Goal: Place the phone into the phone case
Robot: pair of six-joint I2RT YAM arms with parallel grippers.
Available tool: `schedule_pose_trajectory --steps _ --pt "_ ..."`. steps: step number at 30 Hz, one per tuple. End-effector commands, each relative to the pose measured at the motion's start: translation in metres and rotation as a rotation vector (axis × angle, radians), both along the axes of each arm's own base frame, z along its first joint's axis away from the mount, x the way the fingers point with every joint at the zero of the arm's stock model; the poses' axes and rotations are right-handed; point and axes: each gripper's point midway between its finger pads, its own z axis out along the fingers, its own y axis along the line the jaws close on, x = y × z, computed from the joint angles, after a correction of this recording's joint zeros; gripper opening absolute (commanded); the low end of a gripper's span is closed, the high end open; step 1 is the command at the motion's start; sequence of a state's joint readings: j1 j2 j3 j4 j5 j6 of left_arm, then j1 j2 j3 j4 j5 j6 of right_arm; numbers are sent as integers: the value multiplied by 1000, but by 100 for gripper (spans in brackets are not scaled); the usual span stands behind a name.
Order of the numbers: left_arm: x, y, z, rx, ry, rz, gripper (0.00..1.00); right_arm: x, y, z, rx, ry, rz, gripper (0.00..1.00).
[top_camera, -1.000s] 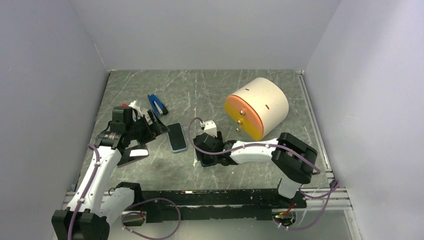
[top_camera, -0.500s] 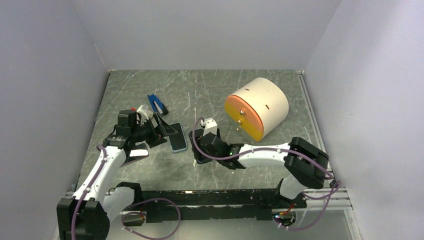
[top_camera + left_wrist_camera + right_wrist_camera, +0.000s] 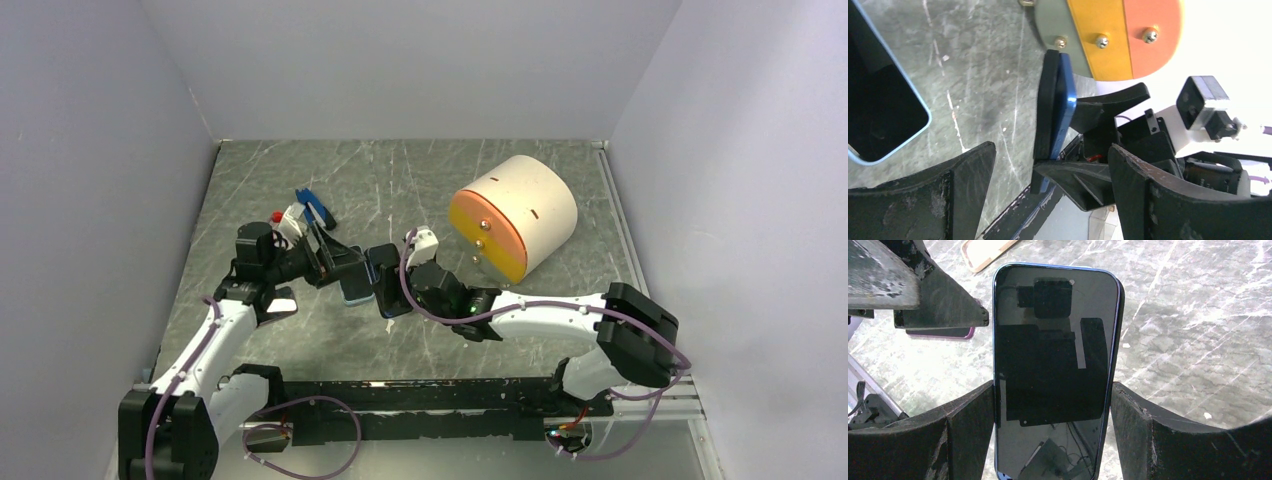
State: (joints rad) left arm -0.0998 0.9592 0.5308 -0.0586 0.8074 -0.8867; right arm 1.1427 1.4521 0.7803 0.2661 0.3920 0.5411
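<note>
**A:** We're looking at a grey, marbled surface [image 3: 420, 175] boxed in by pale walls, and both grippers are crowding in near its middle, midway between the near and far edges.

**B:** What's changing out there?

**A:** The right gripper [image 3: 1054, 400] is bringing the phone [image 3: 1055, 365] across. A second ago it was working nearer the middle of the surface, and now it's sitting slightly closer to the left edge. It's squeezing the phone by its long sides, with the dark screen facing the wrist camera and the phone up on edge, off the surface.

**B:** And the phone case [image 3: 878, 100]?

**A:** It's lying flat, light-blue rim and dark face up, just beside the phone on the left-edge side. The left gripper [image 3: 1050, 150] is swinging in too, with its fingers spread wide and nothing between them, hovering right by the case.

**B:** So what does that mean for the job?

**A:** I'd say the carry is nearly done and the seating isn't starting yet. The phone is going to need tipping flat over the case, probably with the left gripper steadying it.
</note>
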Motion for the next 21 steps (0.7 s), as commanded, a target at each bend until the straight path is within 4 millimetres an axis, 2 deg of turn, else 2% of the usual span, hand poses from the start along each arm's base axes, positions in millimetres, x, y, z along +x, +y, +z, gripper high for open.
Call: schedule_pose_trajectory --steps 1,13,21 --pt "-5 -12 29 -63 -132 -74 87 4 16 55 161 -77 11 55" --pt "-8 -20 24 -30 -151 -97 82 3 20 77 248 -96 11 55" --pt "-8 -24 24 -30 -165 -109 71 1 22 85 291 -94 20 55"
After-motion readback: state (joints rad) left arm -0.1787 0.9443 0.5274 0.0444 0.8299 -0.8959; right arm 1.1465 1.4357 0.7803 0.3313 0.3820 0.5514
